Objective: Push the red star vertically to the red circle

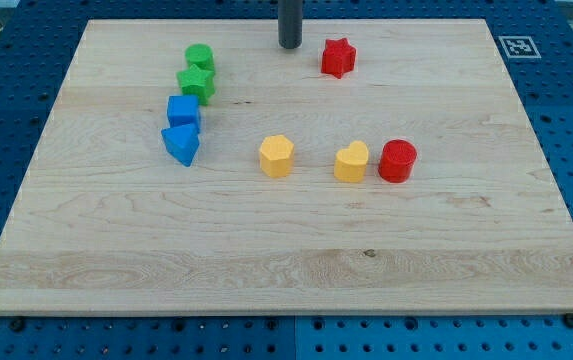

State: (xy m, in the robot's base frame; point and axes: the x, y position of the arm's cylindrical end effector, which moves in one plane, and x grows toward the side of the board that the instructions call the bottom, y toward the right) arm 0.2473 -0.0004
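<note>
The red star [337,57] lies near the view's top, right of centre. The red circle [398,160] sits lower and further right, touching or nearly touching a yellow heart [352,161] on its left. My tip [290,45] is a dark rod coming down from the view's top edge. It rests on the board a short way left of the red star, with a small gap between them.
A yellow hexagon [277,155] lies left of the heart. At the left stand a green circle [200,57], a green star [196,83], a blue cube [183,111] and a blue triangle [181,144] in a column. The wooden board [286,270] ends on blue pegboard.
</note>
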